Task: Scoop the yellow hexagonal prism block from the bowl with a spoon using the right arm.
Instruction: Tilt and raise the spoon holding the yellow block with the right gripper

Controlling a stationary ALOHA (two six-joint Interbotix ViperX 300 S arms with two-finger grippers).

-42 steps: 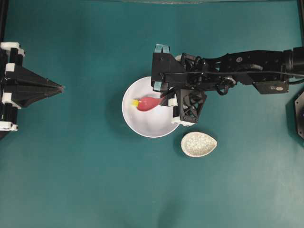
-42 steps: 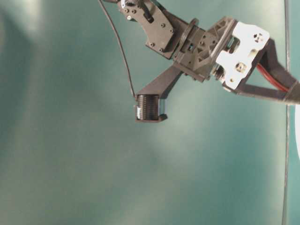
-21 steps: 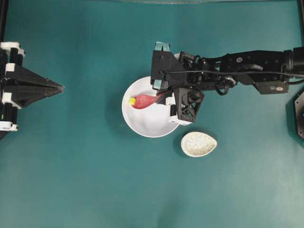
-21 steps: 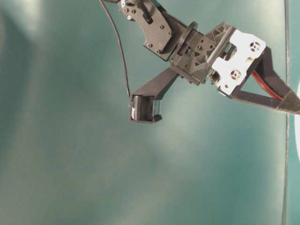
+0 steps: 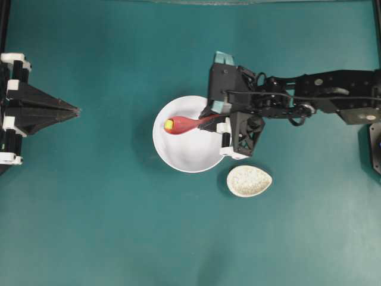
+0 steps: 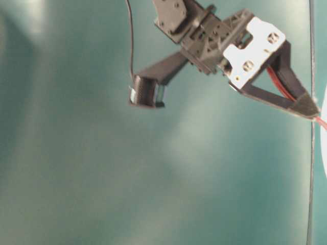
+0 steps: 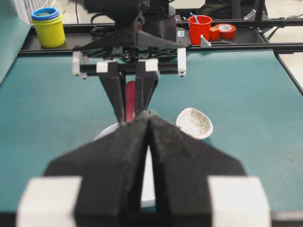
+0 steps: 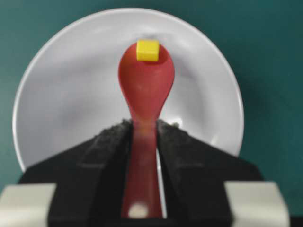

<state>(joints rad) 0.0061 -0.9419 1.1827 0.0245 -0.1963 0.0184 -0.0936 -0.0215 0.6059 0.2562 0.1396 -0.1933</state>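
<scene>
A teal tabletop (image 5: 119,226) fills the overhead view. From the right edge the right arm (image 5: 321,101) reaches toward the middle, ending over the rim of the bowl (image 5: 184,156), a large plain white dish near the centre. Just beside the bowl, toward the lower right, sits a small speckled spoon rest (image 5: 249,181). At the far left the left gripper (image 5: 76,110) hangs well apart from everything, its jaws pressed together and holding nothing. The right gripper (image 8: 144,126) is closed partway — both fingers clamped on the handle of the spoon (image 8: 145,92), a glossy pink-red scoop held out over the inside of the bowl. Smallest of all, the yellow hexagonal prism block (image 8: 147,50) sits at the far tip of the scoop, close to its front lip, over the bowl's far wall. The scooping step looks nearly done — the block appears to be on the spoon. The next move calls for a slow lift with the scoop kept level, since the block rides so near the edge that a tilt forward could tip it back out.
</scene>
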